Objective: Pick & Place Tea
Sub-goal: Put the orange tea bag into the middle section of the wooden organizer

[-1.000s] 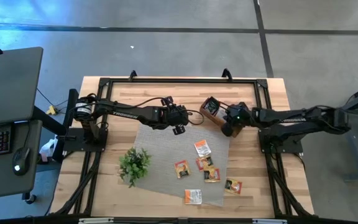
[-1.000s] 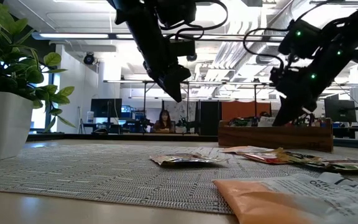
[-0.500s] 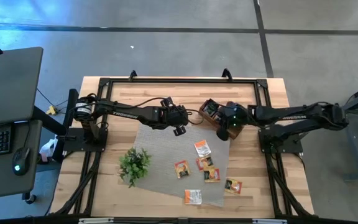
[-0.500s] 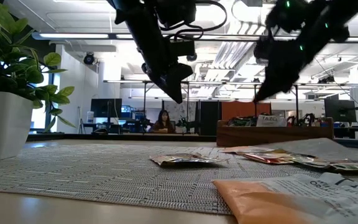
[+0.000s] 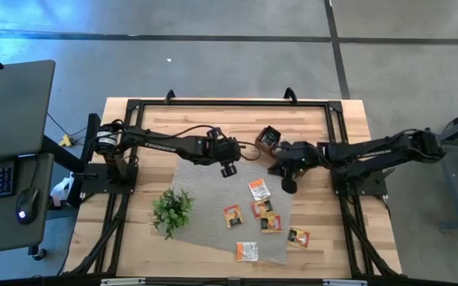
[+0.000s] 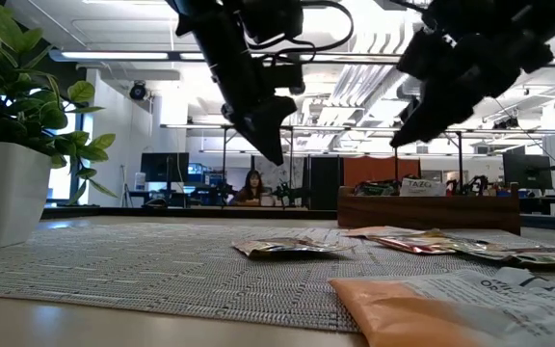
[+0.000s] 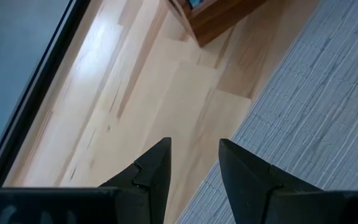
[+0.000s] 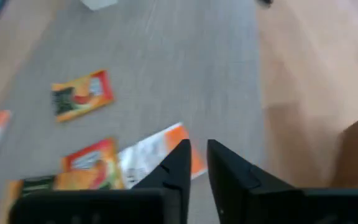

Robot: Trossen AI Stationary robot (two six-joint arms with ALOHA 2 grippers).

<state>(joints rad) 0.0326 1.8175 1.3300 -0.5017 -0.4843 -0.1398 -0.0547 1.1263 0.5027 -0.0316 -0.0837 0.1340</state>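
Wooden box point(image 5: 270, 140) sits just behind my right claw point(image 5: 289, 186), which hangs empty, fingers slightly parted, above the nearest tea sachet point(image 5: 258, 189) on the mat point(image 5: 205, 191). Left claw point(image 5: 229, 168) waits open, out of the way.

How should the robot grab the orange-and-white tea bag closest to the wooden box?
Probably from straight above. The tea bag lies flat on the grey mat, so only its thin edges offer a hold. The jaws could pinch across a corner on the side away from the neighbouring sachet. The right gripper hangs closest.
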